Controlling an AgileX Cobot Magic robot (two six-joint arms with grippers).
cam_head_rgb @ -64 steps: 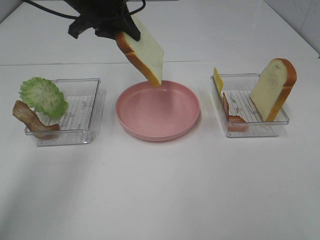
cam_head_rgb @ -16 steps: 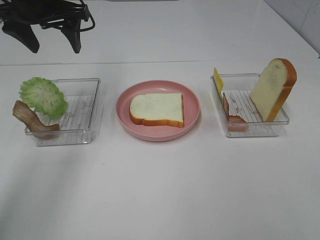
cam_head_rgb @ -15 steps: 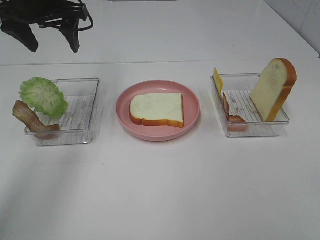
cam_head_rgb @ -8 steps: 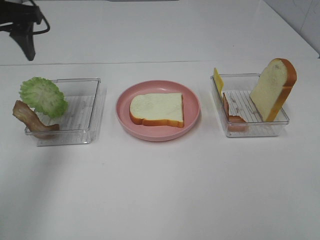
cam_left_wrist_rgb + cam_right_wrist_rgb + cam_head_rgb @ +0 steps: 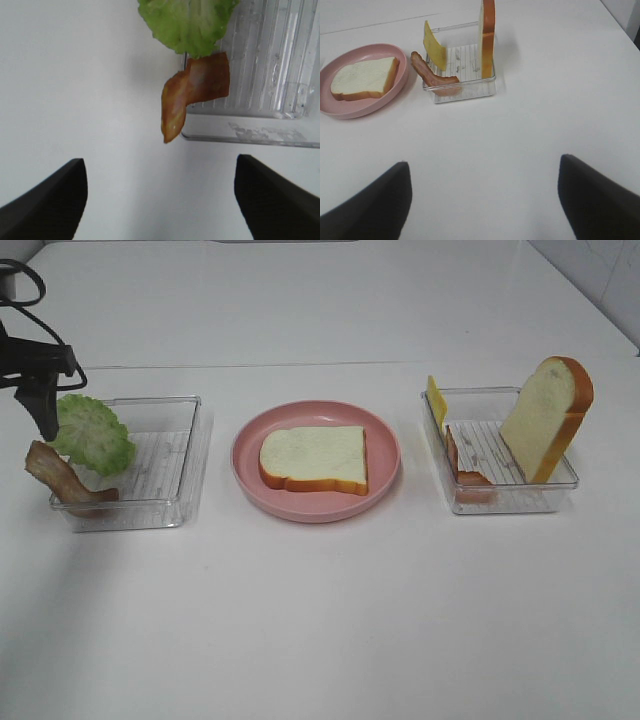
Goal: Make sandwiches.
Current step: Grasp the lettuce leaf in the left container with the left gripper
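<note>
One white bread slice (image 5: 313, 457) with orange crust lies flat on the pink plate (image 5: 250, 480). Ruffled green lettuce (image 5: 92, 433) and a bacon strip (image 5: 62, 480) hang over the left edge of the left clear tray (image 5: 165, 455). The right clear tray (image 5: 500, 502) holds a yellow cheese slice (image 5: 436, 400), a bacon strip (image 5: 462, 468) and an upright bread slice (image 5: 547, 417). My left gripper (image 5: 160, 200) is open and empty, above the table just left of the lettuce (image 5: 187, 22) and bacon (image 5: 192, 92); one finger (image 5: 45, 412) shows in the exterior view. My right gripper (image 5: 482, 200) is open and empty, well in front of the right tray (image 5: 465, 92).
The table is white and the trays and plate stand in a row across its middle. The left arm's cable and body show at the far left edge of the exterior view. The right arm is out of the exterior view.
The left gripper let the bread slice go onto the plate, then moved left and down from the back of the table to beside the lettuce. Everything else is still.
</note>
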